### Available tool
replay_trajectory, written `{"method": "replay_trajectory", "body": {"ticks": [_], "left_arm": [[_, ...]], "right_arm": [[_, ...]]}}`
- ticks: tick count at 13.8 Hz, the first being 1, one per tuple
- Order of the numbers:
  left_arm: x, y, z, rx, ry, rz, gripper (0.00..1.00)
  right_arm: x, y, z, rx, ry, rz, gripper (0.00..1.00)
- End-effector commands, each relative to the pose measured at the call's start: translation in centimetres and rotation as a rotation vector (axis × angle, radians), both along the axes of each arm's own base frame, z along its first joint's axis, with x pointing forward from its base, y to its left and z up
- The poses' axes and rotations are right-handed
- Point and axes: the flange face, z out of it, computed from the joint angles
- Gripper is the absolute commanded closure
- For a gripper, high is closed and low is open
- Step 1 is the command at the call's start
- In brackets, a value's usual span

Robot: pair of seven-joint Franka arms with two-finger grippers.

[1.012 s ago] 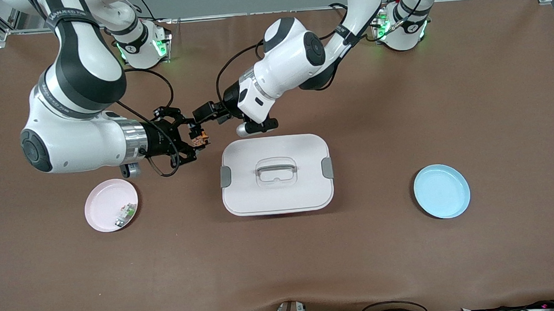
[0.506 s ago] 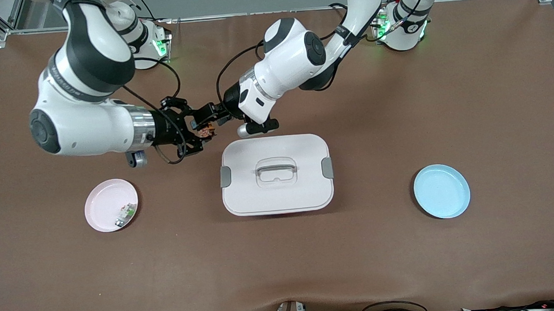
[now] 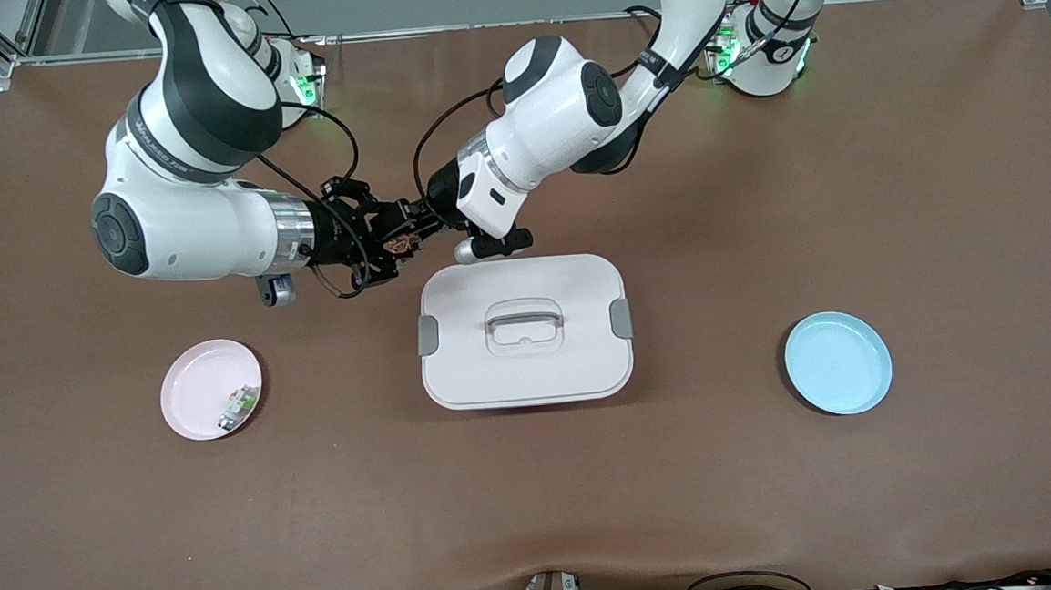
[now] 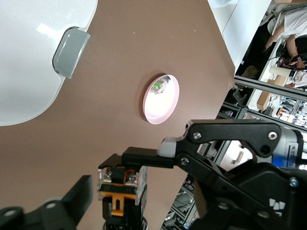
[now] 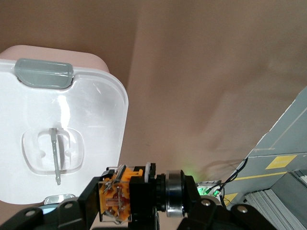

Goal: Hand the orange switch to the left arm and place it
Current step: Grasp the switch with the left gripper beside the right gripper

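The orange switch (image 3: 405, 241) hangs in the air over the brown table, just off a corner of the white box (image 3: 524, 332). My right gripper (image 3: 383, 246) is shut on it. In the right wrist view its orange block (image 5: 115, 194) and black body sit between the jaws. My left gripper (image 3: 409, 224) meets it from the box side and stands open around it. In the left wrist view one finger (image 4: 72, 208) is a small gap away from the switch (image 4: 122, 189). The box's lid (image 4: 29, 57) is closed, with its grey handle (image 5: 55, 148) lying flat.
A pink plate (image 3: 180, 389) holding a small green-and-white part (image 3: 237, 406) lies nearer the front camera, toward the right arm's end. A blue plate (image 3: 838, 362) lies toward the left arm's end. Cables loop above both wrists.
The right arm carried the switch toward the left gripper until it sits between the left fingers. The left fingers have begun to narrow around it.
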Motion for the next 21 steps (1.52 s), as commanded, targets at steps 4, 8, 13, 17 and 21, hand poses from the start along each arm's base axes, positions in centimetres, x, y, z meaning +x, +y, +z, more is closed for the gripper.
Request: {"method": "replay_trajectory", "body": {"ticks": [4, 8, 13, 17, 21], "left_arm": [[-0.47, -0.4, 0.11, 0.005, -0.003, 0.007, 0.7], [-0.58, -0.5, 0.11, 0.008, -0.008, 0.002, 1.0], [-0.47, -0.37, 0.32, 0.009, -0.016, 0.0, 1.0], [-0.46, -0.41, 0.43, 0.034, -0.052, -0.022, 1.0], [-0.19, -0.16, 0.48, 0.038, -0.054, -0.024, 1.0]], "right_arm": [[-0.73, -0.16, 0.83, 0.01, -0.013, -0.012, 1.0], [-0.66, -0.14, 0.76, 0.011, -0.015, -0.015, 1.0], [-0.58, -0.12, 0.75, 0.01, -0.016, -0.019, 1.0], [-0.67, -0.16, 0.85, 0.003, -0.011, -0.017, 0.0], [-0.56, -0.91, 0.97, 0.02, -0.12, 0.17, 0.0]]}}
